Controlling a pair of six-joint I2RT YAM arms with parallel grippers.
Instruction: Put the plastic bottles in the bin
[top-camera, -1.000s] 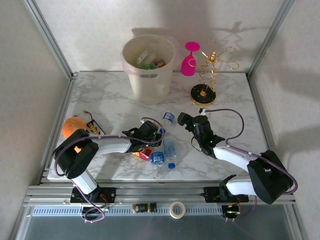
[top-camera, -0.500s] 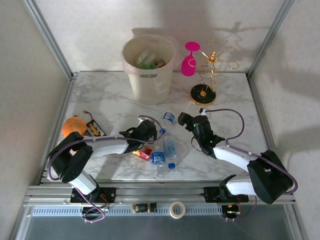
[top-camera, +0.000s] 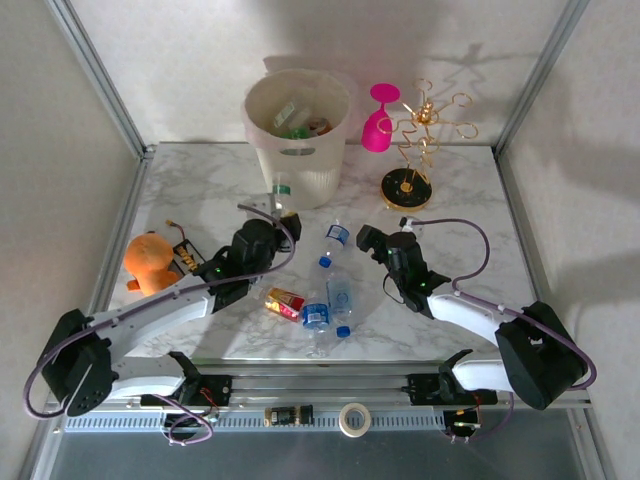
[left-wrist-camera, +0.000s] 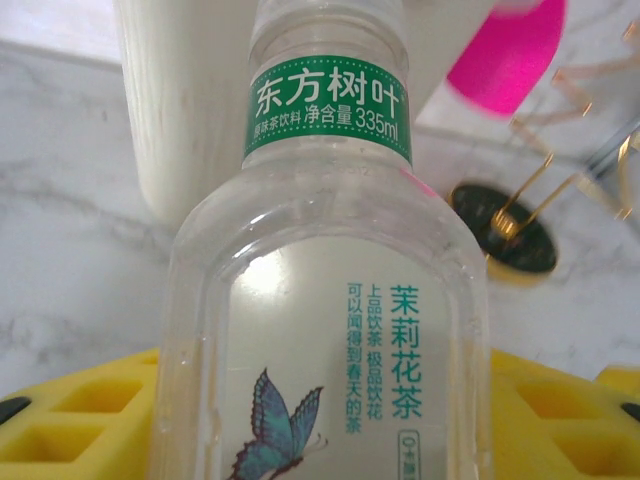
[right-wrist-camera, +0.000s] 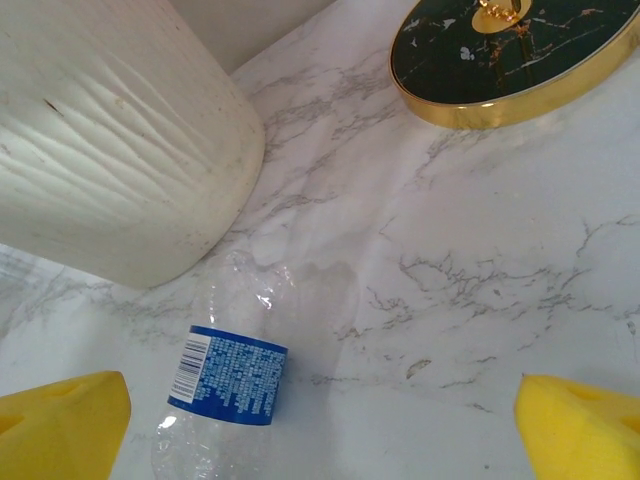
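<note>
The clear tea bottle (left-wrist-camera: 325, 300) with the green neck band is off the surface (top-camera: 470, 200), clamped between the yellow fingers (left-wrist-camera: 90, 420) of the left hand (top-camera: 268, 215). Its long axis runs roughly upright across the fingers, neck up. The bin (top-camera: 298, 135) lies dead ahead and a little to the left. In the left wrist view its cream wall rises behind the bottle's neck, so I reckon the bottle must go up over the rim before it can drop in. The left arm is plainly the nearer one for this.

The bottle's cap is cut off at the top of the wrist view, and so is the bin's rim. Its base is hidden below the fingers. From above, the bottle is too small for me to tell whether it touches the bin's wall or hangs just short of it.

Further out, the right hand (right-wrist-camera: 320, 425) is spread wide above a blue-labelled bottle (right-wrist-camera: 230, 385) lying on its side near the bin's foot. That bottle's lower end is cut off, so I cannot tell which way its cap points. A few more bottles (top-camera: 330, 305) lie between the two arms.
</note>
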